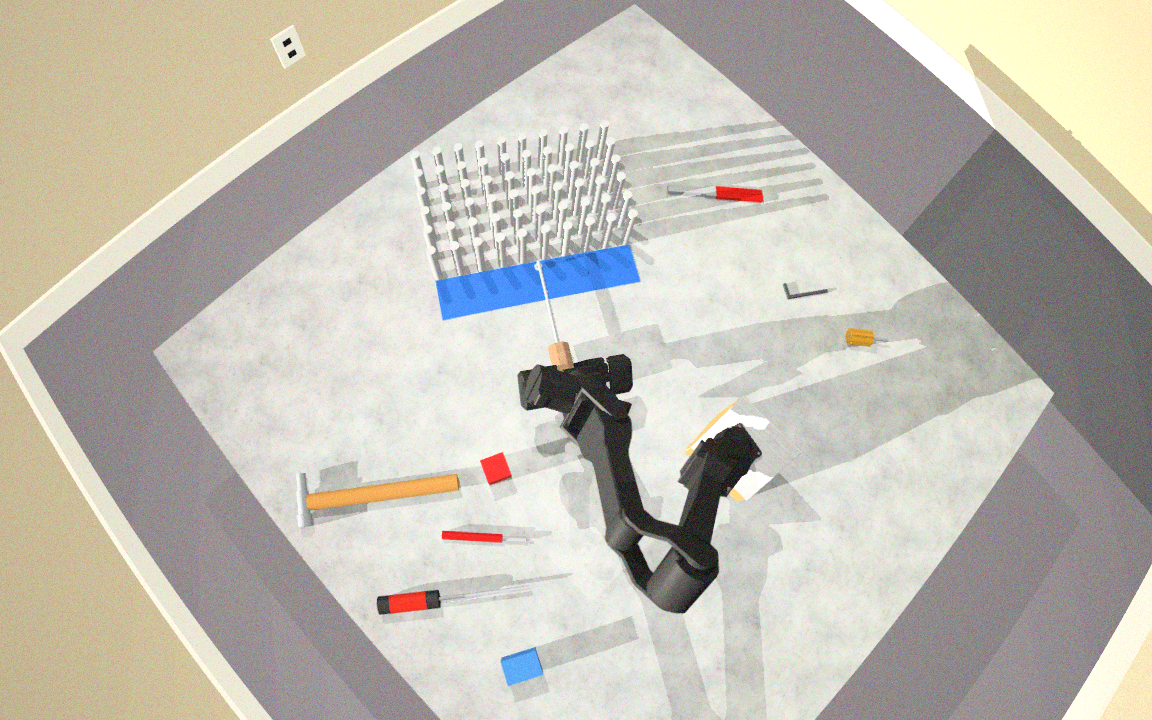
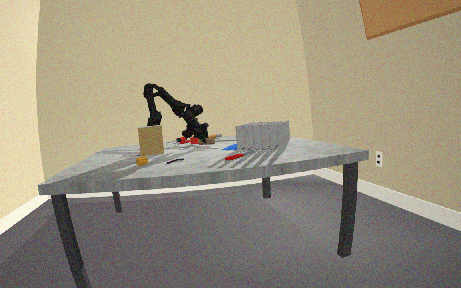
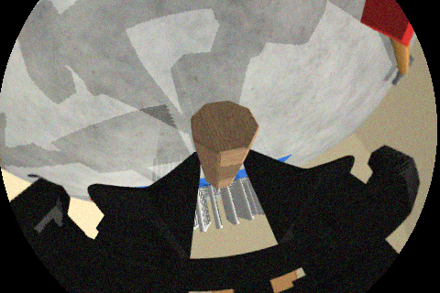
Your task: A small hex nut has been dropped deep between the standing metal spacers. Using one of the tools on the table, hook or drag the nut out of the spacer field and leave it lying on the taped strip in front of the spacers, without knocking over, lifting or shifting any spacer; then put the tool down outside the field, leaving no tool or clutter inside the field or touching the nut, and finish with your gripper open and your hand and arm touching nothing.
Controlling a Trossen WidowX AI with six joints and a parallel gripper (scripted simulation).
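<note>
My gripper [image 1: 564, 365] [image 2: 203, 140] [image 3: 220, 154] is shut on the wooden handle of a thin-shafted tool [image 1: 560, 354] [image 2: 209, 141] [image 3: 225, 125]. The handle is low over the table in front of the field. The shaft crosses the blue taped strip [image 1: 473, 300] [image 2: 230, 147], and its tip shows at the strip's far edge, by the front row of spacers. The metal spacers [image 1: 434, 261] [image 2: 284, 134] [image 3: 230, 207] stand upright in several rows behind the strip. I cannot make out the hex nut; a small pale spot at the tool's tip is too small to identify.
A red-handled tool [image 1: 738, 194] [image 2: 234, 157] lies right of the field, with a hex key [image 1: 804, 292] and a yellow screwdriver [image 1: 859, 337] nearer. A hammer [image 1: 383, 491], red block [image 1: 495, 467], two red-handled tools and a blue block [image 1: 521, 666] lie left. A tan panel [image 2: 151, 140] stands near the arm's base.
</note>
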